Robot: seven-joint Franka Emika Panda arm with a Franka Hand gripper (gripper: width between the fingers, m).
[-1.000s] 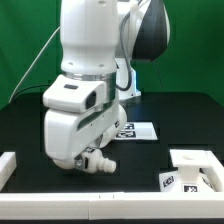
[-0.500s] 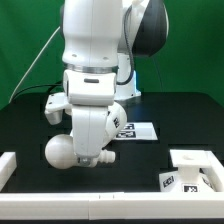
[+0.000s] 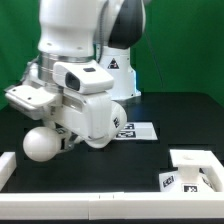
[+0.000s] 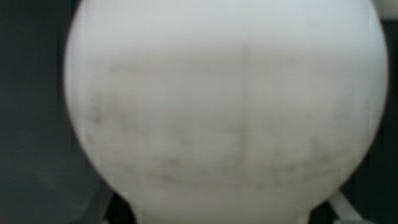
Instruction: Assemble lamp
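Wrist view: bulb [image 4: 222, 100] blurred, both ends cut off by frame. Exterior view: bulb's neck hidden behind arm [image 3: 80, 90]; marker board [image 3: 141, 131] beyond bulb also pt. covered.

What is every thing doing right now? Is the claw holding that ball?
bulb: held by the gripper, round end toward the exterior view's left.
gripper: shut on the bulb.
base: standing upright on the table, apart from the bulb, nothing fitted in it.
marker board: flat on the table.
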